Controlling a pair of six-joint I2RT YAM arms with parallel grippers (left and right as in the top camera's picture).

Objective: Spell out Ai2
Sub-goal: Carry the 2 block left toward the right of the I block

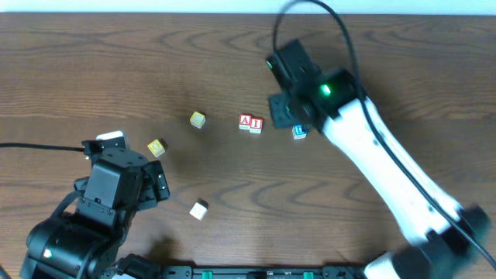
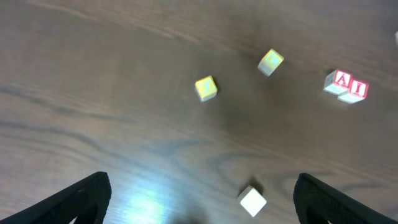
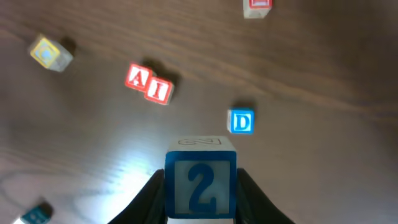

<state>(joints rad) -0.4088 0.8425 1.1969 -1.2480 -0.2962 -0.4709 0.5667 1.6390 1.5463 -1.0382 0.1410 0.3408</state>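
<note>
The cube with the blue 2 sits between the fingers of my right gripper, which is shut on its sides above the table. From overhead the right gripper hides it. The red A cube and the red I cube lie side by side, touching, just left of the right gripper. In the left wrist view the A cube and the I cube show at the far right. My left gripper stands wide open at the front left, holding nothing.
A blue D cube lies right of the A and I pair. A red-framed cube is at the top edge. Two yellowish cubes lie left of centre. A plain white cube lies by the left gripper.
</note>
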